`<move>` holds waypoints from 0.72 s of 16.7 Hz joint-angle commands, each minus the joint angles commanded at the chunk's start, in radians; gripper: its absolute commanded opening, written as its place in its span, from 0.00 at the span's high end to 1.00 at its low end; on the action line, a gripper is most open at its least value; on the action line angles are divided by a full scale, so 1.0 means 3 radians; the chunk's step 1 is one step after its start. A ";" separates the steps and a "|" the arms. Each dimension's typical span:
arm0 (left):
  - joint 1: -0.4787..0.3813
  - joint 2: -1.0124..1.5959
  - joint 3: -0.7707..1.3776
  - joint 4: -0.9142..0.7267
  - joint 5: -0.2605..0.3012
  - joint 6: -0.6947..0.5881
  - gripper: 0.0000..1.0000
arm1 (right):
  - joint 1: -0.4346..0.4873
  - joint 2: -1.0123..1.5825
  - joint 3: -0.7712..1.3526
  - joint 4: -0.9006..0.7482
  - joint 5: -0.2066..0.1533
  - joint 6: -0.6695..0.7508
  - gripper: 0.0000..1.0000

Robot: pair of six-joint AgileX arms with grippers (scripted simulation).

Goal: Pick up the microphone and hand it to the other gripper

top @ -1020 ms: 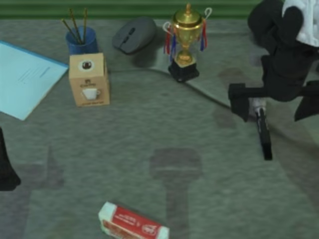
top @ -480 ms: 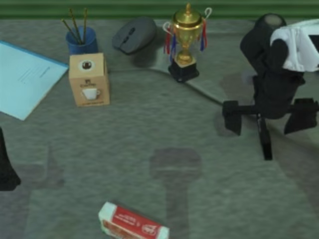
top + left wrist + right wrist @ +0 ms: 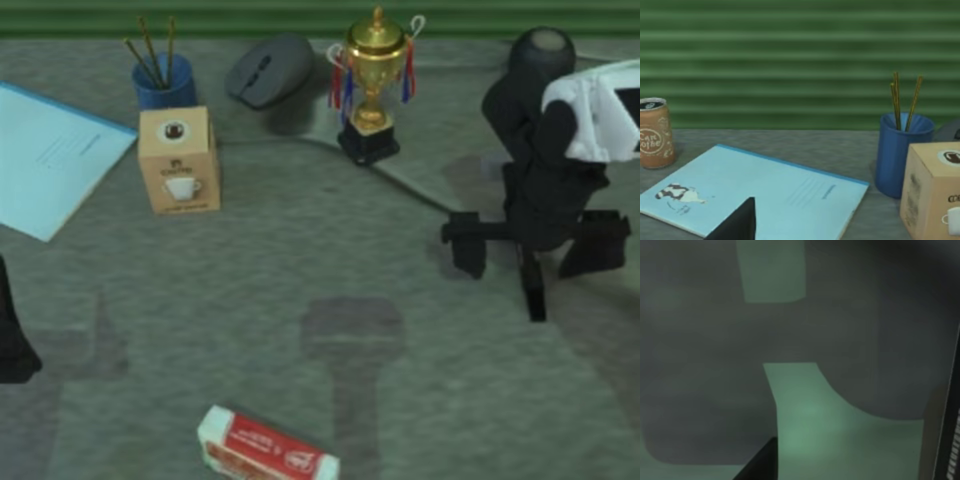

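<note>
The microphone (image 3: 535, 295) lies on the table at the right; only its slim black handle shows, and its head is hidden beneath my right arm. My right gripper (image 3: 530, 243) hangs directly over it, open wide, with one finger (image 3: 466, 247) on each side of the handle and not touching it. The right wrist view shows only the table, shadows and part of the microphone, with one dark fingertip (image 3: 762, 465) at its edge. My left gripper (image 3: 12, 345) is parked at the left edge of the table, open and empty, one finger (image 3: 735, 225) showing in the left wrist view.
A gold trophy (image 3: 373, 80) and a grey mouse (image 3: 268, 68) stand along the back. At back left are a blue pencil cup (image 3: 165, 80), a coffee box (image 3: 178, 160), a notebook (image 3: 50, 155) and a can (image 3: 655, 132). A red-white box (image 3: 265, 452) lies front centre.
My right arm has swung over the microphone and covered its head. Its fingers are still spread and stand on either side of the handle. The left arm has not moved.
</note>
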 joint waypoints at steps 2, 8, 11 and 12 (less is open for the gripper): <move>0.0000 0.0000 0.0000 0.0000 0.0000 0.0000 0.00 | 0.0000 0.0000 0.0000 0.0000 0.0000 0.0000 0.15; 0.0000 0.0000 0.0000 0.0000 0.0000 0.0000 0.00 | 0.0000 0.0000 0.0000 0.0000 0.0000 0.0000 0.60; 0.0000 0.0000 0.0000 0.0000 0.0000 0.0000 0.00 | 0.0000 0.0000 0.0000 0.0000 0.0000 0.0000 0.83; 0.0000 0.0000 0.0000 0.0000 0.0000 0.0000 0.00 | 0.0000 0.0000 0.0000 0.0000 0.0000 0.0000 0.90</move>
